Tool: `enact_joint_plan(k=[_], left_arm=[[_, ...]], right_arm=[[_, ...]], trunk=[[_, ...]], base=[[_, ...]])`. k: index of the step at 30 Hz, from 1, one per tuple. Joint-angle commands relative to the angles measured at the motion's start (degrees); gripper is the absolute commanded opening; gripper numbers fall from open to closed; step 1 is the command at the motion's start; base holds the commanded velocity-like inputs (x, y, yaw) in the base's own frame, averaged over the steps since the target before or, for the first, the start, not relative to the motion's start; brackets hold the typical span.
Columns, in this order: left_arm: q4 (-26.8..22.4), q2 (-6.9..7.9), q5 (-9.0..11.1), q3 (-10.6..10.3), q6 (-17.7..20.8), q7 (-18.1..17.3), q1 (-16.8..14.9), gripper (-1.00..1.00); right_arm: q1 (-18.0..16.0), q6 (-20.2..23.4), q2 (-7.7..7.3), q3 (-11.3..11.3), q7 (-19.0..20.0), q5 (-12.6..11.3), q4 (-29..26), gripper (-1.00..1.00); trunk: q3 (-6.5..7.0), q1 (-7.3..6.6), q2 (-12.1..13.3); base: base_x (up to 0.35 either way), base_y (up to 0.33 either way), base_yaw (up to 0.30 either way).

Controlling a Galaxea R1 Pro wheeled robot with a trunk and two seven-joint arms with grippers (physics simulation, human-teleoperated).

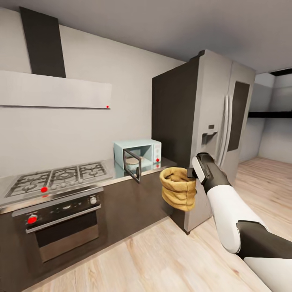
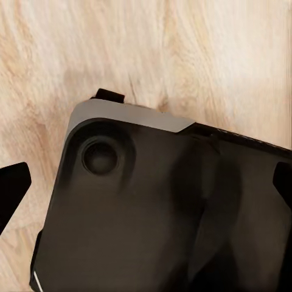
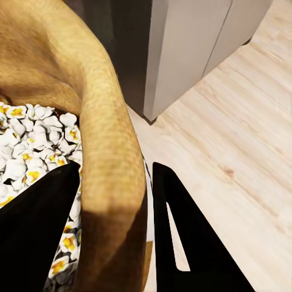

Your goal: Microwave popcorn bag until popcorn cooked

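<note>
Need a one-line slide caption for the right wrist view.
Right gripper pinching the rim of the tan crumpled paper popcorn bag, white-and-yellow popped popcorn inside, above the pale wood plank floor.

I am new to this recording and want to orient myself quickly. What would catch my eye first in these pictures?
First, the tan popcorn bag, held in the air above the wood floor by the right end effector, in front of the fridge. The right wrist view shows one finger inside the bag's rim and white-yellow popcorn filling it. Behind, the mint microwave stands on the countertop with its door open.
</note>
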Motion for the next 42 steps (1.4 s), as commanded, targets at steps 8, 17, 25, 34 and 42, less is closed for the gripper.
enact_joint_plan(k=[8, 17, 25, 34, 42], left_arm=[[-0.05, -0.01, 0.19, 0.08, -0.09, 0.00, -0.01, 1.00], [-0.01, -0.01, 0.19, 0.11, -0.12, 0.00, -0.01, 1.00], [-0.03, -0.01, 0.19, 0.15, -0.12, 0.00, -0.01, 1.00], [-0.05, 0.06, 0.19, 0.16, -0.17, 0.00, -0.01, 1.00], [-0.05, 0.07, 0.19, 0.15, -0.17, 0.00, -0.01, 1.00]], right_arm=[[-0.03, 0.12, 0.10, -0.22, -0.39, -0.29, -0.07, -1.00], [-0.03, 0.12, 0.02, -0.18, -0.41, -0.24, -0.07, -1.00], [-0.03, 0.12, 0.01, -0.22, -0.33, -0.86, -0.07, -1.00], [-0.03, 0.12, 0.74, 0.00, -0.33, -0.70, -0.07, -1.00], [-0.03, 0.12, 1.33, -0.04, -0.11, -1.30, -7.25, -1.00]], trunk=[[-0.08, 0.03, -0.04], [-0.08, 0.03, -0.04], [-0.08, 0.03, -0.04], [-0.08, 0.03, -0.04], [-0.08, 0.03, -0.04]], base=[[0.244, -0.192, 0.206], [0.244, -0.192, 0.148], [0.241, -0.181, 0.003], [0.167, -0.121, 0.000], [0.005, -0.004, 0.000]])
